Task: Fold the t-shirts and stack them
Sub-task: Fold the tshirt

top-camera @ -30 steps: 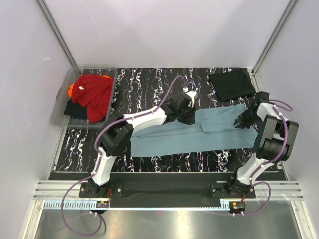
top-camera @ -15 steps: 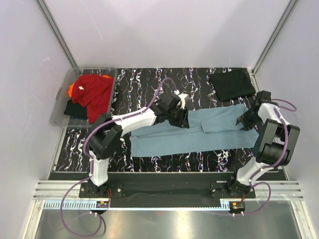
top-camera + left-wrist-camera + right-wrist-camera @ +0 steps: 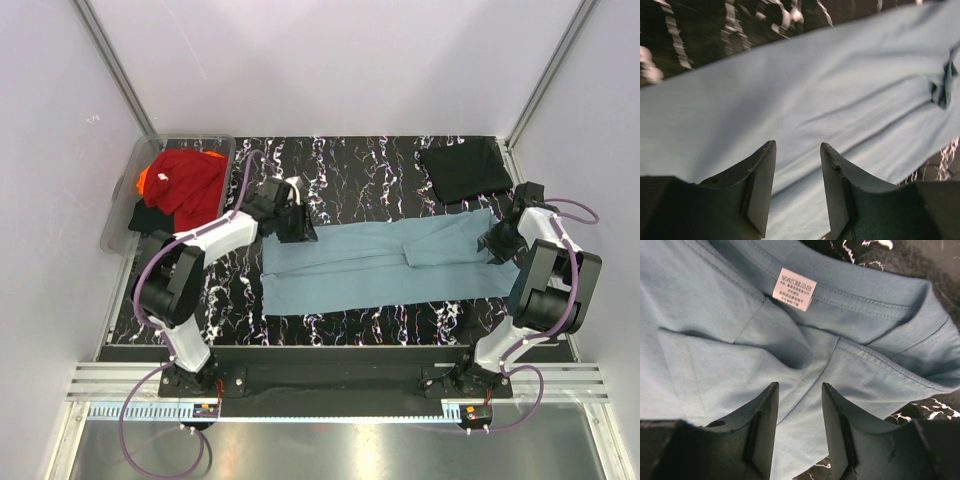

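Note:
A dusty teal-blue t-shirt (image 3: 380, 268) lies folded lengthwise into a long strip across the black marbled table. A folded black t-shirt (image 3: 465, 171) lies at the back right. My left gripper (image 3: 297, 232) is open and empty over the strip's far left corner; the left wrist view shows the teal cloth (image 3: 805, 100) under its jaws (image 3: 797, 147). My right gripper (image 3: 497, 243) is open and empty over the strip's right end; the right wrist view shows the collar with a white label (image 3: 794, 289) beyond its jaws (image 3: 799, 387). A red t-shirt (image 3: 190, 185) lies in the tub.
A clear plastic tub (image 3: 119, 218) stands at the back left, holding the red shirt over orange (image 3: 145, 179) and black (image 3: 150, 215) shirts. White walls enclose the table on three sides.
My left gripper has swept left along the strip's far edge, from the middle to the far left corner. The right gripper has barely moved.

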Motion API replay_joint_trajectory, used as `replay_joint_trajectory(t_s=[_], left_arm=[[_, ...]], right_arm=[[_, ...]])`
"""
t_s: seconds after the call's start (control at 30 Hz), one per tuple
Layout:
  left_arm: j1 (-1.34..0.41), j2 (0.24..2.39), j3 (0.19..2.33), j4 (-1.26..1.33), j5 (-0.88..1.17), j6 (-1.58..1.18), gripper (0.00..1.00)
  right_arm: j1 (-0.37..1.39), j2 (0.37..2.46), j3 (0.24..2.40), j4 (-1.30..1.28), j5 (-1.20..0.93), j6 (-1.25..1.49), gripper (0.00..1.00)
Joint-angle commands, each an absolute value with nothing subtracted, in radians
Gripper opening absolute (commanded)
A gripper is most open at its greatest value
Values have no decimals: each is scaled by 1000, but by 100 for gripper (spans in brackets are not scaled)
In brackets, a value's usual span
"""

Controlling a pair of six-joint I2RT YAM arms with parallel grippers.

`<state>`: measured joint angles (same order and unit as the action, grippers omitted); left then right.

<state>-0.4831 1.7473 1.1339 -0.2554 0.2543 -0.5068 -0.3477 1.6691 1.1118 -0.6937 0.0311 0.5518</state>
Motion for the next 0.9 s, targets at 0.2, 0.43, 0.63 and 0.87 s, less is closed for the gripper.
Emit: replay_joint_trajectory(t_s=[0.2,0.43,0.63,0.87], left_arm=[[-399,1853,1203,-236,209,-508,45],[-356,1917,1247,-267,152,-491,43],[-344,1928,1246,-267,147,-497,43],[-344,1925,1226,-249,143,-505,43]], right_arm=[[-351,1672,1095,-577,103,572,48],[-351,1698,1080,-549,89,584,47],[-351,1697,1071,-538,95,606,47],[-351,1709,1065,-511,84,621,42]])
